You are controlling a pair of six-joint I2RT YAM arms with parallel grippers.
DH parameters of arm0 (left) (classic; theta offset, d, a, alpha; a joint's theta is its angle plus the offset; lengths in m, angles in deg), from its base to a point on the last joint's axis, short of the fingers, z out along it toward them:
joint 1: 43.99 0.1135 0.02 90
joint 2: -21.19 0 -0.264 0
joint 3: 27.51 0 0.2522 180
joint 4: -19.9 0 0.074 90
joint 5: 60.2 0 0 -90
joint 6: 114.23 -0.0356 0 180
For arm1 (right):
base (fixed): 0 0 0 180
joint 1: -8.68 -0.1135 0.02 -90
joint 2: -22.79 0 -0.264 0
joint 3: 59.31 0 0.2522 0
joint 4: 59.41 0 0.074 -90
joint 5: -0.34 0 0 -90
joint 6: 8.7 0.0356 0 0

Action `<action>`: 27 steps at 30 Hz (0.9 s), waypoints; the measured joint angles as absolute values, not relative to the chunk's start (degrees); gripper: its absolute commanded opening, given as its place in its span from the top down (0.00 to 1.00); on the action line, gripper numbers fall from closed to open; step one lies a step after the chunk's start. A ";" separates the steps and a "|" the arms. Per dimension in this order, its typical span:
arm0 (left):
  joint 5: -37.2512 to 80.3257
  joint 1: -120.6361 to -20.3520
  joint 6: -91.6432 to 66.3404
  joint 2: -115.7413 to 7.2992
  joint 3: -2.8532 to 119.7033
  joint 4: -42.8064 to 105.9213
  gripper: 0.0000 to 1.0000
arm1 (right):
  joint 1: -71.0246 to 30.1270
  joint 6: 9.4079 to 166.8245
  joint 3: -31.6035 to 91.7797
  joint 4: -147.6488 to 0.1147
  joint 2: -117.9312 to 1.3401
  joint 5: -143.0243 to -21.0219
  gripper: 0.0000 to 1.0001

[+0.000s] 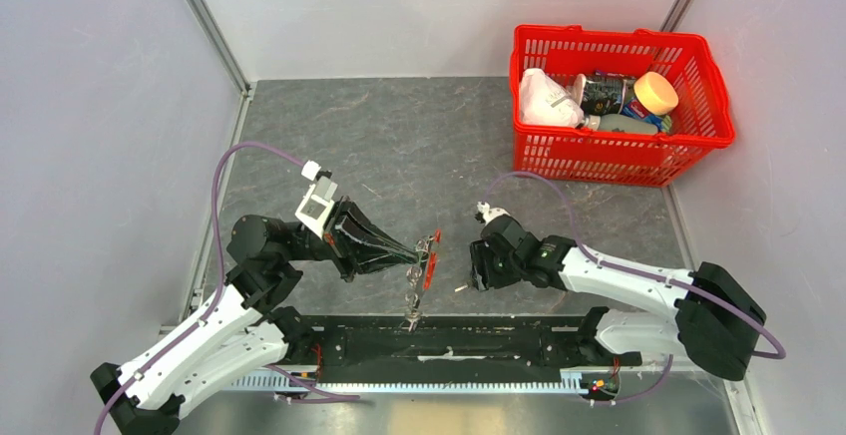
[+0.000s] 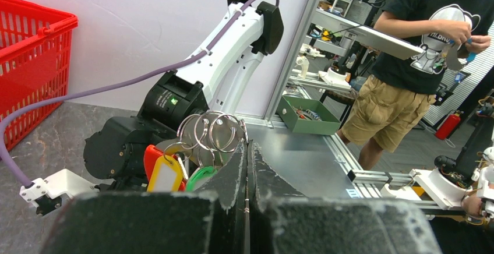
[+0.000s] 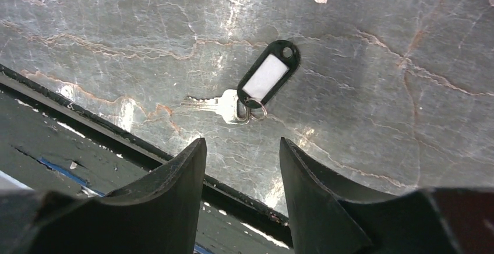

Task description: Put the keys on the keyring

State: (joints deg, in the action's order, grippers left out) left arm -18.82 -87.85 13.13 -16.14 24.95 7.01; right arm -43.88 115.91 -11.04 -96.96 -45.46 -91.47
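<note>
My left gripper (image 1: 417, 251) is shut on the keyring, a bunch of silver rings (image 2: 212, 131), and holds it above the table. Yellow (image 2: 166, 174), red (image 2: 152, 155) and green (image 2: 201, 176) tags hang from the rings. In the top view the red tags (image 1: 431, 270) and a dangling key (image 1: 412, 305) hang below the jaws. No wrist strap shows. My right gripper (image 3: 242, 143) is open just above the table. A silver key (image 3: 218, 103) on a small ring with a black tag (image 3: 269, 74) lies flat just beyond its fingertips. That key (image 1: 461, 286) lies left of the right gripper (image 1: 477, 270).
A red basket (image 1: 698, 66) with bottles and packets stands at the back right. A black rail (image 1: 449, 340) runs along the near table edge, close under both grippers. White walls close the left and the back. A person (image 2: 419, 62) stands beyond the table.
</note>
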 measured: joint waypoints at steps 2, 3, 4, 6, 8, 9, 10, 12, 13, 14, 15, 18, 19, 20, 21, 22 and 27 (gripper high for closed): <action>-18.82 -87.85 13.13 -16.14 24.95 6.98 0.98 | -42.83 115.82 -12.53 -94.84 -45.33 -90.05 0.44; -18.82 -87.85 13.13 -16.14 24.95 7.01 0.98 | -42.06 115.82 -13.41 -93.68 -45.35 -89.22 0.44; -18.82 -87.85 13.13 -16.14 24.95 7.01 0.98 | -41.45 115.82 -14.13 -92.85 -45.40 -88.65 0.44; -18.82 -87.85 13.13 -16.14 24.95 7.03 0.98 | -40.60 115.82 -14.98 -91.59 -45.57 -87.82 0.45; -18.82 -87.85 13.13 -16.14 24.95 7.01 0.98 | -40.18 115.82 -15.42 -90.10 -45.81 -87.23 0.46; -18.84 -87.85 13.13 -16.14 24.95 7.01 0.98 | -40.16 115.80 -15.44 -89.62 -45.97 -86.92 0.47; -18.82 -87.85 13.13 -16.16 24.95 7.01 0.98 | -40.16 115.78 -15.46 -88.99 -46.21 -86.59 0.49; -18.82 -87.85 13.11 -16.16 24.95 7.01 0.98 | -40.10 115.78 -15.46 -87.59 -46.86 -85.85 0.51; -18.84 -87.85 13.11 -16.16 24.95 7.01 0.98 | -40.05 115.76 -15.46 -87.08 -47.17 -85.39 0.51; -18.84 -87.85 13.11 -16.18 24.95 7.01 0.98 | -40.05 115.76 -15.46 -86.80 -47.45 -85.04 0.51; -18.82 -87.85 13.09 -16.20 24.95 7.01 0.98 | -40.01 115.76 -15.46 -86.60 -47.71 -84.67 0.51; -18.84 -87.85 13.07 -16.24 24.95 7.01 0.98 | -39.94 115.76 -15.55 -86.32 -48.24 -84.25 0.50; -18.82 -87.85 13.07 -16.27 24.95 7.01 0.98 | -39.94 115.76 -15.68 -86.25 -48.30 -84.28 0.50; -18.84 -87.85 13.07 -16.27 24.95 7.03 0.98 | -39.94 115.78 -15.83 -86.23 -48.30 -84.28 0.50; -18.84 -87.85 13.07 -16.27 24.95 7.01 0.98 | -39.94 115.78 -16.05 -86.17 -48.30 -84.30 0.50; -18.84 -87.85 13.05 -16.29 24.95 7.01 0.98 | -39.94 115.78 -16.18 -86.14 -48.30 -84.34 0.50; -18.84 -87.85 13.00 -16.31 24.95 7.03 0.98 | -39.90 115.78 -16.38 -86.12 -48.30 -84.32 0.52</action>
